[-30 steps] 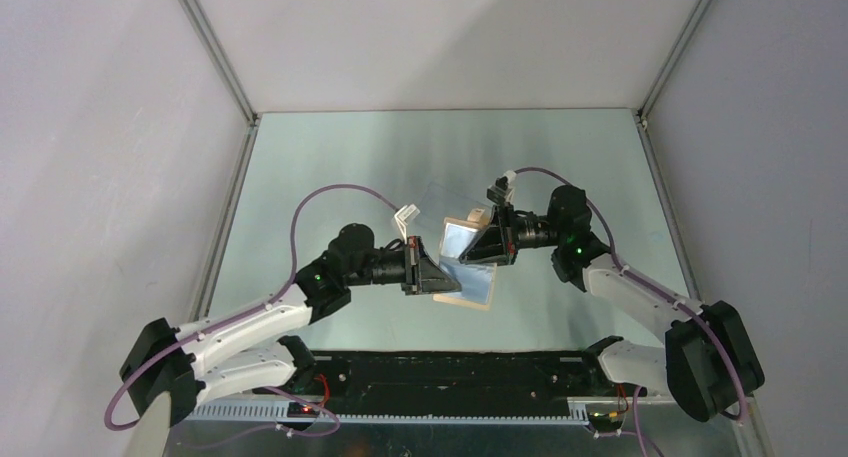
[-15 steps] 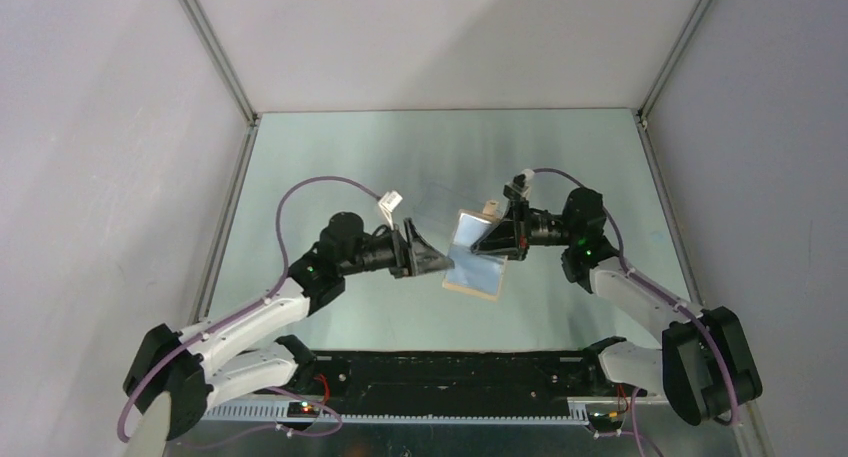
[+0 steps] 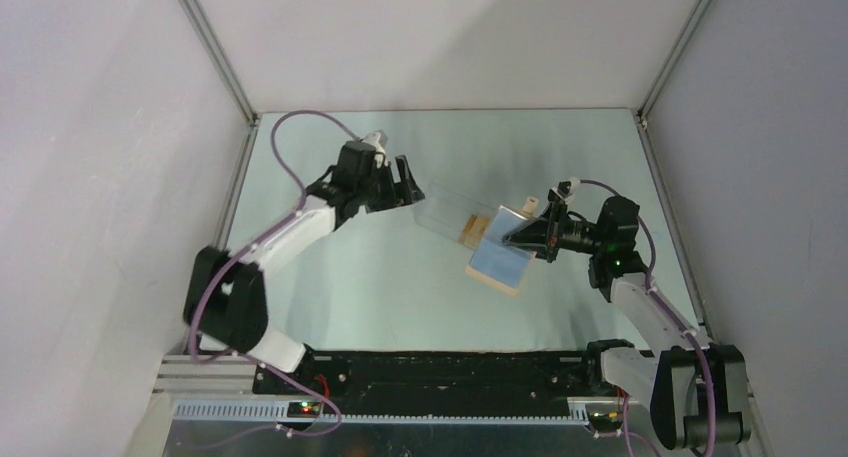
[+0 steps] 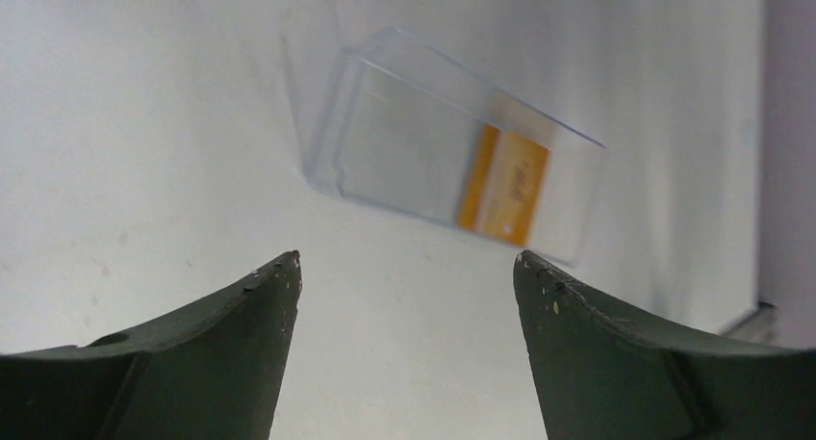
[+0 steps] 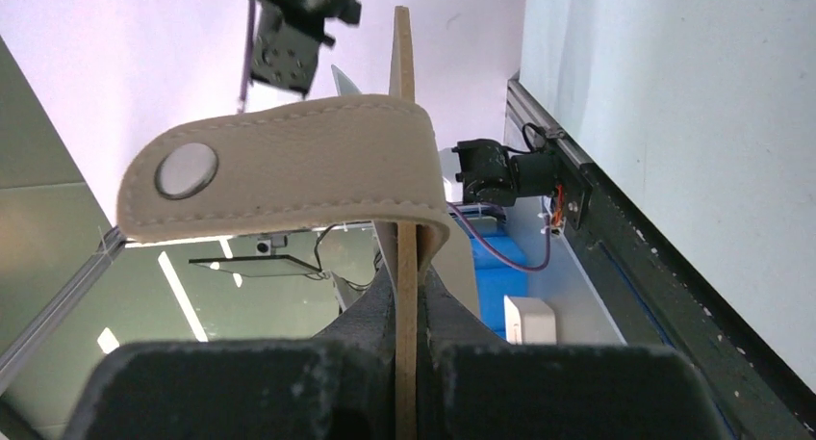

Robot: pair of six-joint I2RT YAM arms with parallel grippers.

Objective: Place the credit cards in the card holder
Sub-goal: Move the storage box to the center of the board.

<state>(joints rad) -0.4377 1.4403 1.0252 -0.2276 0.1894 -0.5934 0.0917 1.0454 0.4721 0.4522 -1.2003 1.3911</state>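
On the tabletop (image 3: 380,277) lies a clear box (image 4: 404,142) with an orange card (image 4: 507,184) inside; the left hand (image 4: 406,271) hovers open just before it. Beside the box, the right hand (image 3: 518,239) grips the tan wallet (image 3: 498,259), which is spread open with its blue lining upward.

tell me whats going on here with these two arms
The right gripper is shut on the edge of the tan wallet, holding it open with the blue lining showing. The left gripper is open and empty, facing the clear box, where the orange cards lie. No card shows in the wallet.
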